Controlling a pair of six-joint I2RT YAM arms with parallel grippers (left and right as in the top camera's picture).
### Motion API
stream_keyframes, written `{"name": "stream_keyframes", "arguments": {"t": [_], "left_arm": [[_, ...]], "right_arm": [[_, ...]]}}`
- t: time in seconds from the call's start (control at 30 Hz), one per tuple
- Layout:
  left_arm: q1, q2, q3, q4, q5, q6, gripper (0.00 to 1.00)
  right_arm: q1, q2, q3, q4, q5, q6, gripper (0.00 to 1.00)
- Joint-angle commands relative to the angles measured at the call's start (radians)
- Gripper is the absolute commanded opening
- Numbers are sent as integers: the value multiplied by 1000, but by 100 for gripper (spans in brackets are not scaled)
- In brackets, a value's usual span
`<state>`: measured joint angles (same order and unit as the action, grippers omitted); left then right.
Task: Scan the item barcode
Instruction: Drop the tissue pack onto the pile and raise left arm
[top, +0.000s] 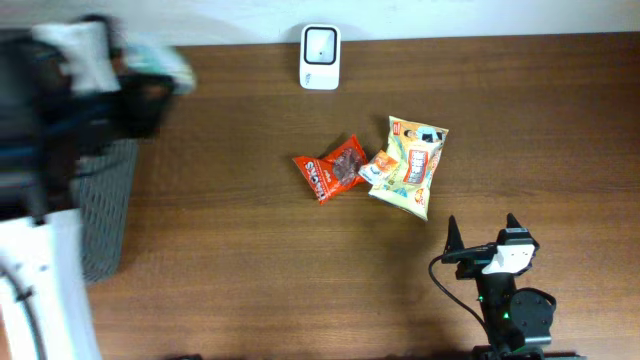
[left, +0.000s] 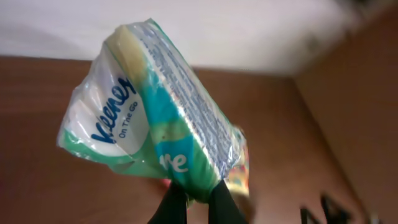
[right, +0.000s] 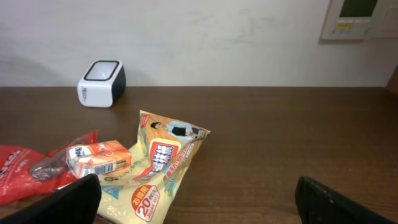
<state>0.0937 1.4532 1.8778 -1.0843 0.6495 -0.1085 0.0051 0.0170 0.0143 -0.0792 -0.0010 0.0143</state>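
A green and white Kleenex tissue pack (left: 149, 112) is pinched at its lower end by my left gripper (left: 198, 198), which is shut on it. In the overhead view the pack (top: 158, 62) is a blur held high at the far left, well left of the white scanner (top: 320, 57) at the table's back edge. My right gripper (top: 483, 232) stands open near the front right with nothing between its fingers (right: 59, 205). The scanner (right: 101, 83) sits far ahead of it to the left.
A red snack bag (top: 330, 168), a small orange carton (top: 378, 165) and a yellow snack bag (top: 412, 165) lie together mid-table, just ahead of the right gripper. A grey mesh basket (top: 105, 205) stands at the left edge.
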Motion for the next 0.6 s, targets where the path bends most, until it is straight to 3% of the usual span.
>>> {"name": "stream_keyframes", "arguments": {"t": [0.0, 0.23, 0.43, 0.47, 0.5, 0.57], "left_arm": [[-261, 88, -2, 0, -273, 84, 0], [-629, 455, -2, 106, -341, 84, 0], [-735, 682, -2, 180, -344, 83, 2], [-742, 708, -2, 197, -344, 83, 12], [-746, 722, -2, 210, -344, 83, 33], [-745, 735, -2, 225, -343, 84, 53]], "right_arm": [[-6, -4, -9, 0, -6, -2, 98], [-6, -4, -9, -1, -6, -2, 98], [-6, -4, -9, -1, -6, -2, 98], [-6, -4, -9, -1, -6, -2, 98], [-6, -4, -9, 0, -6, -2, 98], [-6, -4, -9, 0, -6, -2, 98]]}}
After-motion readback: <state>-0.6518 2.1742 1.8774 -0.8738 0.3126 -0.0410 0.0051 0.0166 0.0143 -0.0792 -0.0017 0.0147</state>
